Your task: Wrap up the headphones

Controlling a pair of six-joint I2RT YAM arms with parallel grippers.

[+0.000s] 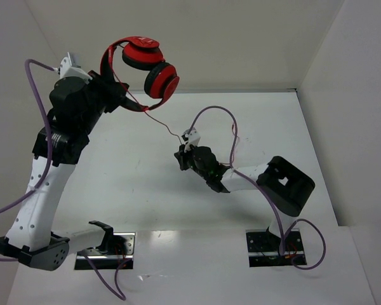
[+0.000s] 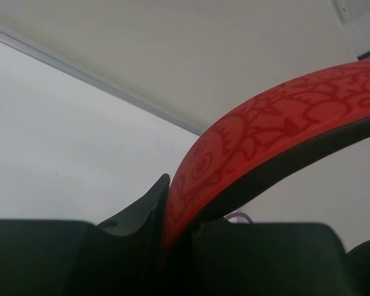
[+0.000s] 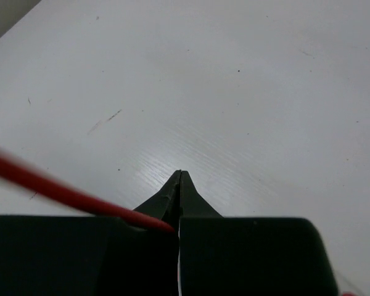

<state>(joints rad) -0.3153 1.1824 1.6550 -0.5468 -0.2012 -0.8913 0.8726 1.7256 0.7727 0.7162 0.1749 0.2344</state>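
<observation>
The left gripper [image 1: 112, 81] is clamped on the band [image 2: 265, 132] of the headphones [image 1: 146, 60], holding them up in the air over the table's [image 1: 127, 171] far left. The cups hang to its right. The cord [image 1: 164, 122] slopes down rightward to the right gripper [image 3: 180, 180], which pinches it just above the table.

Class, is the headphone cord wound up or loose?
Loose: the cord runs unwound from the raised headphones down to the shut right gripper.
</observation>
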